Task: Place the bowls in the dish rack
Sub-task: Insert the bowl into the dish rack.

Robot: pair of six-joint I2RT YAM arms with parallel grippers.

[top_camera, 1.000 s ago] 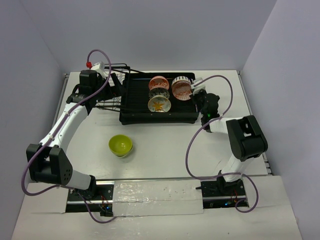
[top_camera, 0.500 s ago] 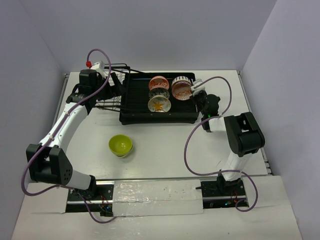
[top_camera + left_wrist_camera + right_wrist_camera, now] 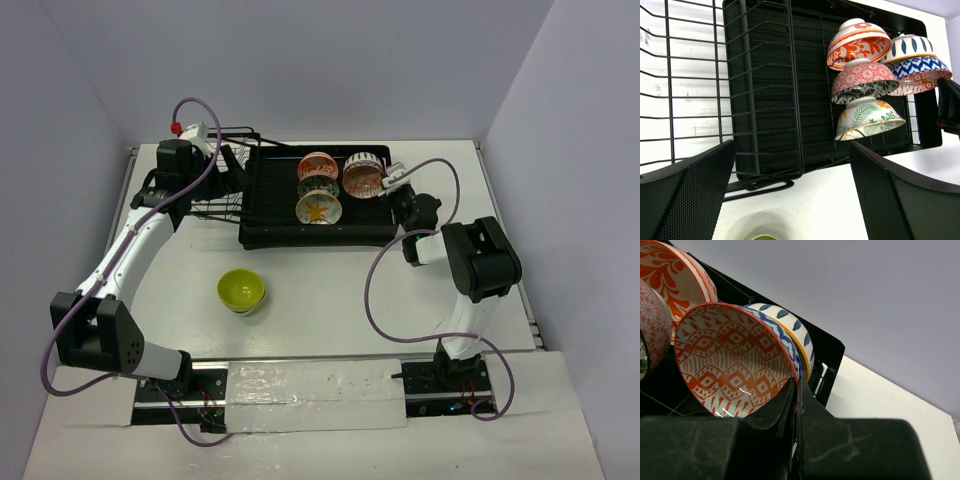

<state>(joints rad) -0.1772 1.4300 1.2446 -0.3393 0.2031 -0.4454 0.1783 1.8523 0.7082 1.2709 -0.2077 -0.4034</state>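
**One bowl pinched at the rack, one waiting on the counter**

The right fingers (image 3: pixel 772 412) are pressed together on the near rim of the red-orange bowl (image 3: pixel 732 360). That bowl stands on edge at the right end of the dish rack (image 3: pixel 270 200). Its hollow faces the wrist and its back leans on a white bowl with teal marks (image 3: pixel 790 322). A rim pinch suits this job, since it lets the arm tip a bowl upright and lower it between its neighbours without reaching into the rack. From the way it leans, the bowl looks seated or close to it, so letting go is probably the next move.

Just to its left, three other patterned bowls (image 3: pixel 863 80) stand on edge in a row. They all tilt the same way, which keeps them apart instead of stacked flat.

The lime green bowl (image 3: pixel 241 290) sits upright on the counter (image 3: pixel 330 290), well apart from the rack and not yet loaded. The left fingers (image 3: pixel 690 195) are spread wide and hold nothing as they hover by the wire basket (image 3: pixel 690 75) at the rack's left end. The green bowl lies on that arm's side, so it looks like the left arm's pick.
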